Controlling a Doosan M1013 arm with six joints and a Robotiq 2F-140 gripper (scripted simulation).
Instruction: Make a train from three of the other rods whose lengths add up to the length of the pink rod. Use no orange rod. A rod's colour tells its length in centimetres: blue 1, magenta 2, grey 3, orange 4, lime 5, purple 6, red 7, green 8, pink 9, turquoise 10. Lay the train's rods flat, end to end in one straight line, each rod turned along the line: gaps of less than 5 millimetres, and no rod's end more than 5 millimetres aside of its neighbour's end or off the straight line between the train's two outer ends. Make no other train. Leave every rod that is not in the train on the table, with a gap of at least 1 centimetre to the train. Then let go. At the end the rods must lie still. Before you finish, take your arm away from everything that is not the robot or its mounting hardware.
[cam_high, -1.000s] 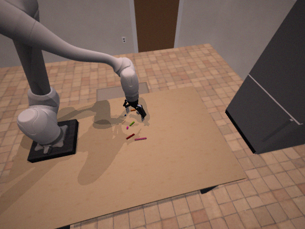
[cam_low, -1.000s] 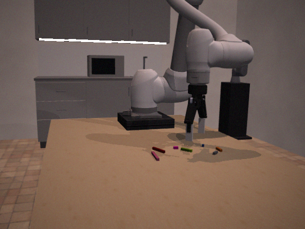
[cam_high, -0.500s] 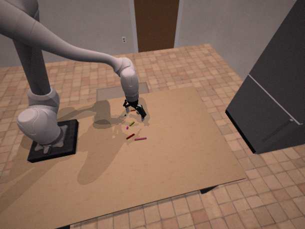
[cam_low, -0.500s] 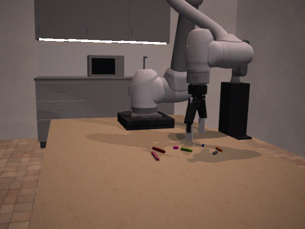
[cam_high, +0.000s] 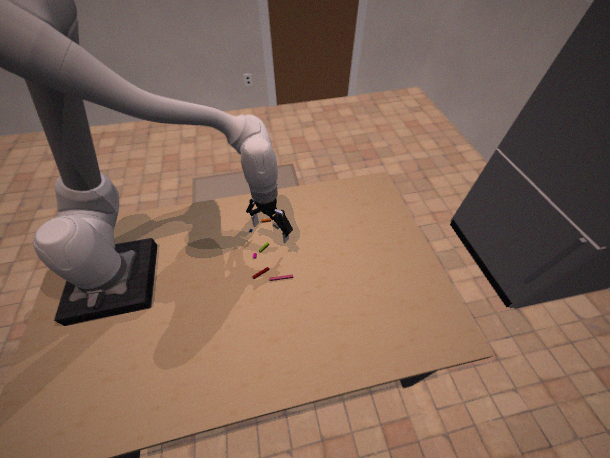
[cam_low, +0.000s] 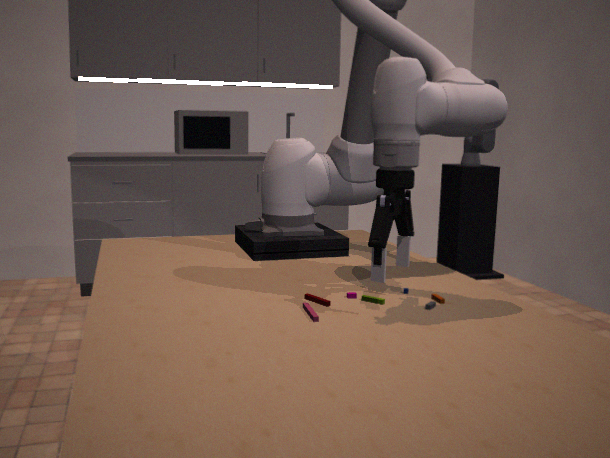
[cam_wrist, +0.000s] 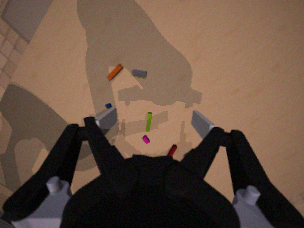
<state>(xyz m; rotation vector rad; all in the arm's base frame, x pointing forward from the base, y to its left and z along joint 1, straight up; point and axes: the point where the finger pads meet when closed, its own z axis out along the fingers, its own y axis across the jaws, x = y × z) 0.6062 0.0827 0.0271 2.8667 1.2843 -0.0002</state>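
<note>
Around us lies a tan wooden table top (cam_high: 350, 300) over a tiled floor, with a grey cabinet and microwave at the far wall. Our black two-finger gripper (cam_low: 391, 265) hangs just above the table with its jaws spread wide and nothing between them.

In the wrist view, the small blue rod (cam_wrist: 108, 105) lies just beside the left fingertip (cam_wrist: 106, 117). Between the fingers we see the lime rod (cam_wrist: 149, 121), with the short magenta rod (cam_wrist: 146, 139) just nearer. The dark red rod (cam_wrist: 172, 150) is partly hidden by the gripper body.

Farther out, the orange rod (cam_wrist: 115, 72) and the short grey rod (cam_wrist: 139, 73) lie near each other but apart.

The long pink rod (cam_high: 281, 277) lies flat beside the dark red rod, not touching it. All rods are scattered separately.
</note>
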